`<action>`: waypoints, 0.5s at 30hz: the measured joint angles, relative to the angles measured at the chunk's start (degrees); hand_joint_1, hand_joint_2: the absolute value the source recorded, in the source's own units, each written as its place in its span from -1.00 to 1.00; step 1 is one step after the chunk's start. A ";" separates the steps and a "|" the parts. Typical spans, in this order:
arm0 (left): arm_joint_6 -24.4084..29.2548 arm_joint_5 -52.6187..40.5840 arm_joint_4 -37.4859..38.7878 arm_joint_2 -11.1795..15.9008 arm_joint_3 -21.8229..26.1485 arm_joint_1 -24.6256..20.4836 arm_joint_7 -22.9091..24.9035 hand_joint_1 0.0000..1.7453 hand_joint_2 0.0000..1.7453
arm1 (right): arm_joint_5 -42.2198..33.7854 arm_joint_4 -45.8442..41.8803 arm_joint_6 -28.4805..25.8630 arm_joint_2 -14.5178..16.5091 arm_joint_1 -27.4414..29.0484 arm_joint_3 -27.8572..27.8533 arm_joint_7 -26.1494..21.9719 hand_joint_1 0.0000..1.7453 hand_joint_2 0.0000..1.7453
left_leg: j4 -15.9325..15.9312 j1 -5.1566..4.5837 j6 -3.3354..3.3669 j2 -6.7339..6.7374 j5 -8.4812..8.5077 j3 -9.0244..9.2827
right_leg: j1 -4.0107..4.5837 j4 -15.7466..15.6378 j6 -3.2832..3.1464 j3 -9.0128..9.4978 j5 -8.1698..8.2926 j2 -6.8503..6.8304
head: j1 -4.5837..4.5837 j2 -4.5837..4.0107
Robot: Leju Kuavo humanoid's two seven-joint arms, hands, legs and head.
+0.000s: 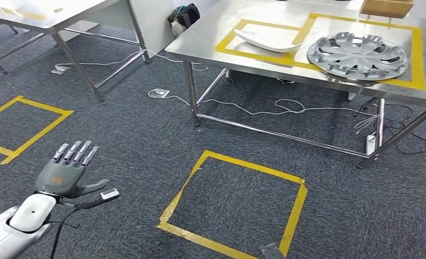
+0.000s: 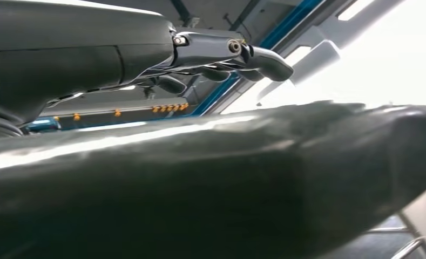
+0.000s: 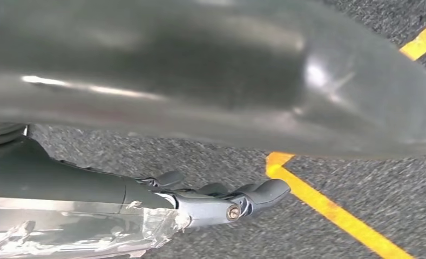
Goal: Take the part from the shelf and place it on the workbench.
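- Head view: your left hand [image 1: 67, 172] sits at about 8 o'clock, palm down over the dark carpet [image 1: 119, 140], fingers stretched out straight and apart, thumb out to the side, holding nothing.
- Head view: at about 1 o'clock stands a steel workbench [image 1: 210, 32] with yellow tape boxes on its top. A white curved part [image 1: 264, 40] lies inside the nearer box, and a silver hubcap [image 1: 357, 55] lies just beside it toward 2 o'clock, inside the bigger box.
- Head view: a yellow tape square [image 1: 237, 208] marks the floor at 6 o'clock, another tape square [image 1: 21, 127] lies at 9 o'clock, and white cables [image 1: 254, 110] trail under the workbench. A second table [image 1: 54, 21] stands at 11 o'clock.
- Left wrist view: your left hand's thumb fills the near field; the fingers [image 2: 237, 56] reach out straight past it, apart from the thumb, with nothing between them.
- Right wrist view: your right hand [image 3: 221, 202] hangs over carpet and a yellow tape line [image 3: 335, 210]. Its fingers extend loosely, clear of the thumb, gripping nothing.
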 joint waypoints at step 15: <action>-0.01 0.00 0.43 -0.54 -0.58 -0.29 0.01 -1.00 -1.00 | -0.16 0.07 -0.02 -0.27 0.10 0.00 -0.13 -1.00 -1.00 | -0.12 0.30 0.24 9.27 -1.64 1.78 | -0.02 -0.84 2.09 1.49 -1.37 -9.78 | -0.49 0.00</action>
